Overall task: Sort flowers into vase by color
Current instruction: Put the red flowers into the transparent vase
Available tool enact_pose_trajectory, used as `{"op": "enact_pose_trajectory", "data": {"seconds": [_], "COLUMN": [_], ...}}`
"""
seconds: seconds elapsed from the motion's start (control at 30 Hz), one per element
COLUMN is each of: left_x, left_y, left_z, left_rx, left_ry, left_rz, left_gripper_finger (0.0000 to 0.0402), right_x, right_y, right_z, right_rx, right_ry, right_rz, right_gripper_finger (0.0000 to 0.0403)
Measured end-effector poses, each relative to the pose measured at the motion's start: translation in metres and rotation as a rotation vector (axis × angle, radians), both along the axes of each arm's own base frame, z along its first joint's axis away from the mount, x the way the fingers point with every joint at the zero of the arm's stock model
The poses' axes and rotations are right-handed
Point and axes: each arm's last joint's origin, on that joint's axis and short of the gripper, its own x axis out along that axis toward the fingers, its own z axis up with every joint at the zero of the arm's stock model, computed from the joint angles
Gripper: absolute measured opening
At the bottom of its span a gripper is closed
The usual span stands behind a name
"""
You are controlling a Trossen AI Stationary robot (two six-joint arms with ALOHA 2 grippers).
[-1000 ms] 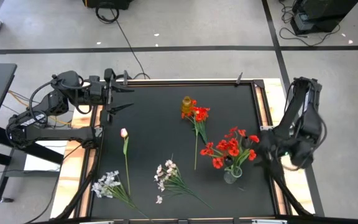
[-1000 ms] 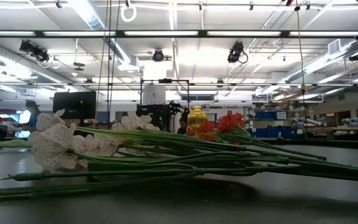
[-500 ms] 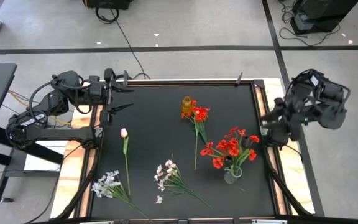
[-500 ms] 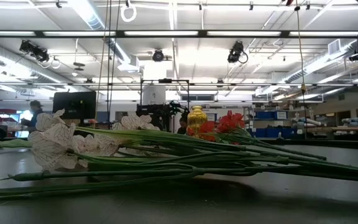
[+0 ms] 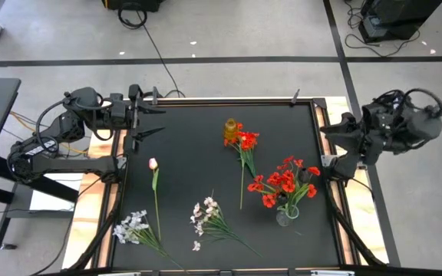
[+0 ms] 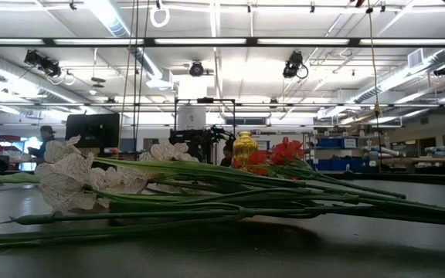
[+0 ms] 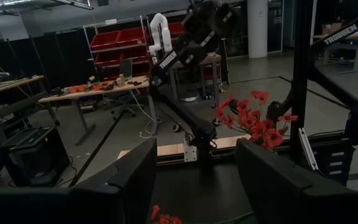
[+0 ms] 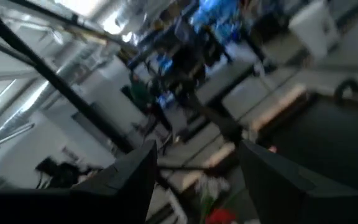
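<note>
Fingers of both grippers (image 5: 146, 113) (image 5: 336, 149) spread empty, red flowers (image 5: 282, 184) in clear vase (image 5: 286, 215).

- The left gripper (image 5: 150, 113) sits at the tabletop's far left corner, its two fingers parted and pointing across the surface toward the right side.
- The left arm folds back beyond the table's left edge.
- The right gripper (image 5: 338, 151) hangs at the table's right edge, fingers spread apart, its wrist and arm raised outside that edge.
</note>
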Motion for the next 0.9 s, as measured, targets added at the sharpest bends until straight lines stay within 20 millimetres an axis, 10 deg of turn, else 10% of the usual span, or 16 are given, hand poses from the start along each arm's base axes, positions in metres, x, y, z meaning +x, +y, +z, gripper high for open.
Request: {"op": "enact_pose_trajectory", "data": {"seconds": [0.4, 0.7, 0.9], "left_x": [0.000, 0.000, 0.000], "left_y": [0.000, 0.000, 0.000], "left_z": [0.000, 0.000, 0.000], "left_rx": [0.000, 0.000, 0.000], "left_ry": [0.000, 0.000, 0.000], "left_rz": [0.000, 0.000, 0.000], "left_gripper_finger": [0.0224, 0.0224, 0.0224], "right_x": [0.100, 0.177, 0.189], "right_y": [0.002, -0.066, -0.121], "right_z": [0.007, -0.035, -0.079], "right_rx": [-0.054, 0.046, 0.167], "right_ry": [-0.097, 0.076, 0.386], "right_rz": [-0.250, -0.346, -0.437], "right_gripper_finger": [0.0236, 0.0236, 0.0235]}}
